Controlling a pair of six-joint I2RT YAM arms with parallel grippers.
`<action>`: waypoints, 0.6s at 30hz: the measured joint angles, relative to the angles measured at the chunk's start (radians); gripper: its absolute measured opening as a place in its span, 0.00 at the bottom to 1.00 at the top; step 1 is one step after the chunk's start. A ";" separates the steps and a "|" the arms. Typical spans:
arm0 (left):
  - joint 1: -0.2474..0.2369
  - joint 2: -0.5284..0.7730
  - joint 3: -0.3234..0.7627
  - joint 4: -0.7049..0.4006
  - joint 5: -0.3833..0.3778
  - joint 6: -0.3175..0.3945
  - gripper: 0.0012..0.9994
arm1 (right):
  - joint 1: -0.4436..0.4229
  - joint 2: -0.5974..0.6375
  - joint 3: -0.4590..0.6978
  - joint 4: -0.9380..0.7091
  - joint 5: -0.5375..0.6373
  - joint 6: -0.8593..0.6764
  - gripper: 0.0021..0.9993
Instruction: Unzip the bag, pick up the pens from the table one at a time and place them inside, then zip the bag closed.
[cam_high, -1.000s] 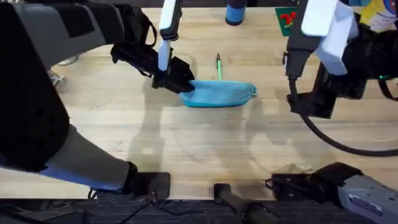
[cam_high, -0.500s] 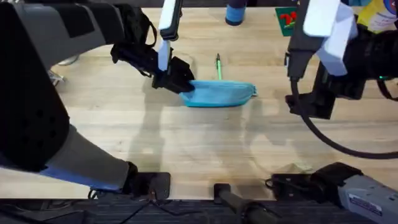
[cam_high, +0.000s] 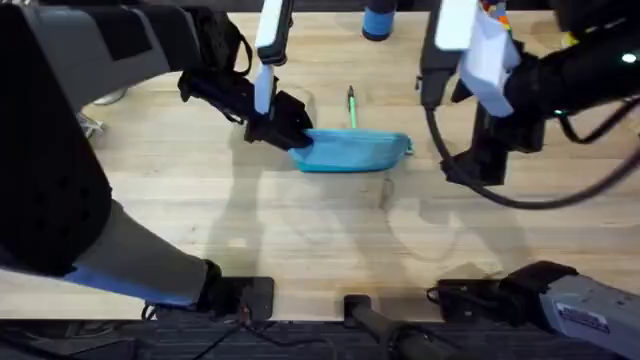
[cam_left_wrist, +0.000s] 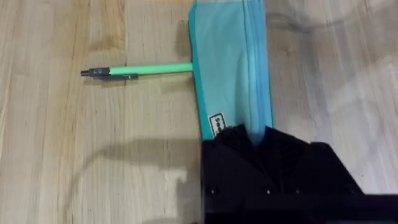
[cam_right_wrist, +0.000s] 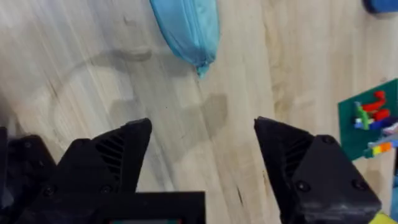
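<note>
The light blue bag (cam_high: 355, 150) lies lengthwise at mid-table, its zipper line running along the top and looking closed (cam_left_wrist: 252, 56). My left gripper (cam_high: 285, 128) is shut on the bag's left end; in the left wrist view the black fingers (cam_left_wrist: 249, 140) are clamped over that end. A green pen (cam_high: 352, 104) with a dark tip lies on the table just behind the bag, touching its edge (cam_left_wrist: 143, 70). My right gripper (cam_right_wrist: 202, 155) hangs open above bare wood, a short way off the bag's right end (cam_right_wrist: 189, 28), and is also seen from overhead (cam_high: 472, 168).
A blue round object (cam_high: 378, 20) stands at the far edge. A green plate with small coloured bricks (cam_right_wrist: 373, 115) lies at the far right. Bare wooden table (cam_high: 300, 230) stretches in front of the bag.
The right arm has swung left, bringing its gripper closer to the bag's right end. The left gripper, bag and pen have not moved.
</note>
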 joint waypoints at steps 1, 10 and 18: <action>0.000 0.000 0.000 0.000 0.000 0.000 0.04 | 0.000 0.013 0.000 0.002 -0.009 -0.001 1.00; 0.000 0.000 0.000 0.000 0.000 0.000 0.04 | -0.042 0.116 0.000 0.036 -0.075 -0.009 1.00; 0.000 0.000 0.000 0.000 0.000 0.000 0.04 | -0.100 0.204 0.000 0.048 -0.136 -0.061 1.00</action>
